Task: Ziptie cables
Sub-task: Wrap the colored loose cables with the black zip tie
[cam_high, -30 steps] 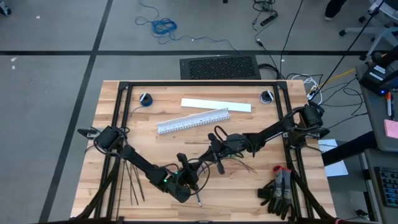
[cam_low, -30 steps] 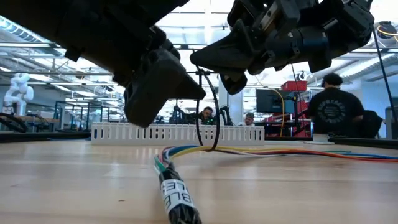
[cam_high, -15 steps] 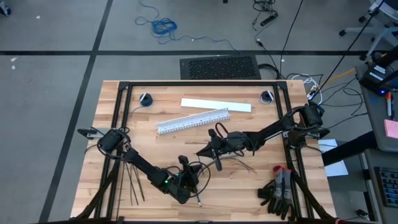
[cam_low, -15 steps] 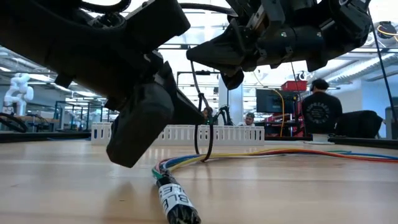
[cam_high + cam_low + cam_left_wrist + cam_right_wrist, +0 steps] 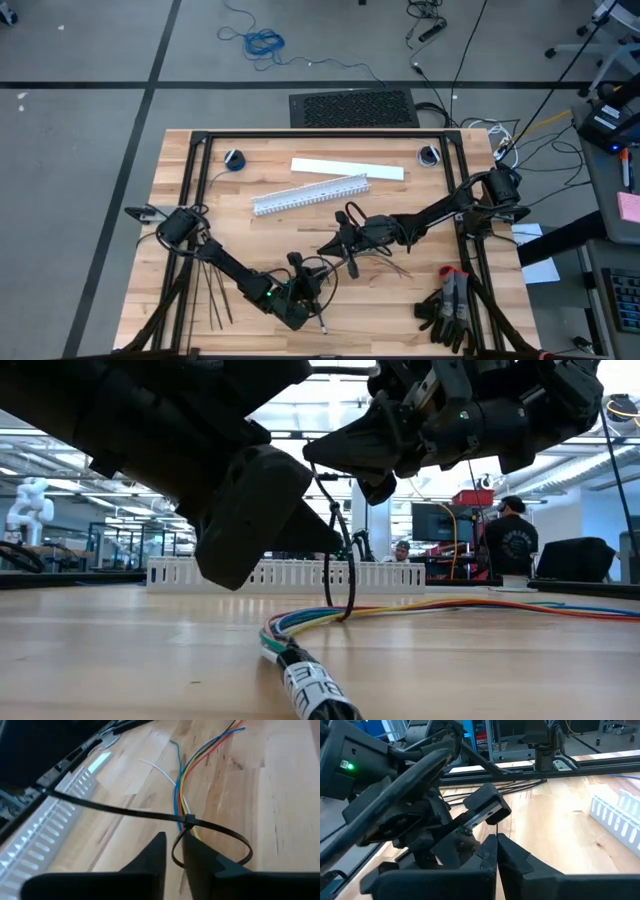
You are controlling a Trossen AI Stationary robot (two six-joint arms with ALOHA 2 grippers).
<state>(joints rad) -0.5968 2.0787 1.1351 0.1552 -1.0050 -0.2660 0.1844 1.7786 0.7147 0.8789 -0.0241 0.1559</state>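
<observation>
While looped by a ziptie, cables lengthwise toward right end effector, pinching ziptie's tail.

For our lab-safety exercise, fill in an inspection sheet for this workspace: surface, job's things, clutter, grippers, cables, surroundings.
Surface: wooden table, black frame around it.
Job's things: wire bundle lying on the table, a ziptie looped loosely around it; spare zipties lie by the left arm.
Clutter: white slotted duct, white strip, black gloves.
Grippers: left gripper close to the ziptie loop, grip unclear; right gripper shut, above the bundle.
Cables: blue coiled cord on the floor.
Surroundings: a person stands beyond the table.
</observation>
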